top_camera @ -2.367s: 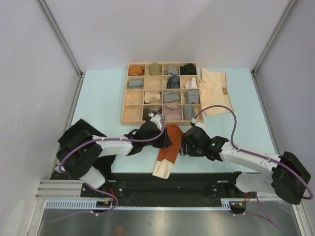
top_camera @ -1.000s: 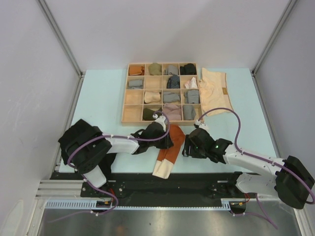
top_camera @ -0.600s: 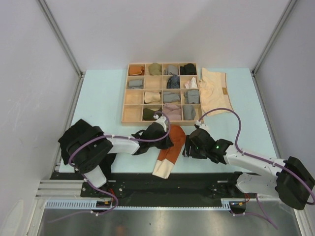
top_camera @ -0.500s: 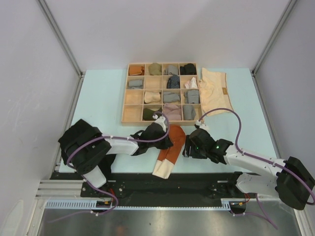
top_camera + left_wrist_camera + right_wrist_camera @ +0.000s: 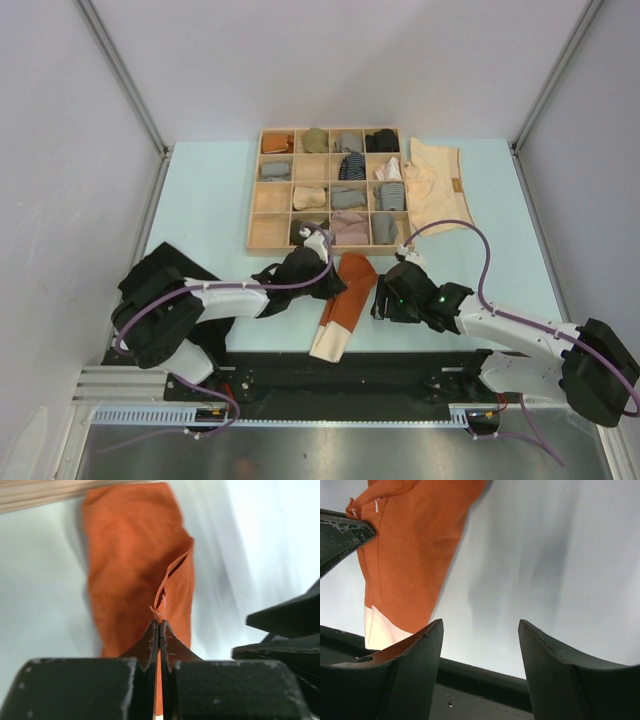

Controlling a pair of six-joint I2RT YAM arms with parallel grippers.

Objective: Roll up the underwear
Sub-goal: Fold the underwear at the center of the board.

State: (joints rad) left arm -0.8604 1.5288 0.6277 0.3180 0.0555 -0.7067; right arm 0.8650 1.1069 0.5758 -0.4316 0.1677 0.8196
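Note:
The rust-orange underwear (image 5: 347,296) lies as a long strip on the table between my grippers, its pale end (image 5: 329,345) near the front edge. My left gripper (image 5: 330,284) is shut on a raised fold of its edge; in the left wrist view the jaws (image 5: 159,626) meet on the orange cloth (image 5: 130,565). My right gripper (image 5: 378,298) is open and empty just right of the strip, over bare table (image 5: 480,630). The orange cloth (image 5: 410,545) shows at the upper left of that view. The pale cream underwear (image 5: 435,190) lies flat at the back right. Dark cloth (image 5: 268,274) sits under my left arm; I cannot identify it.
A wooden divider tray (image 5: 254,195) with small rolled cloth bundles stands behind the grippers. The black front rail (image 5: 485,680) runs close below my right gripper. The table's back left corner is bare mat.
My left gripper has closed on the orange fold. My right gripper holds still.

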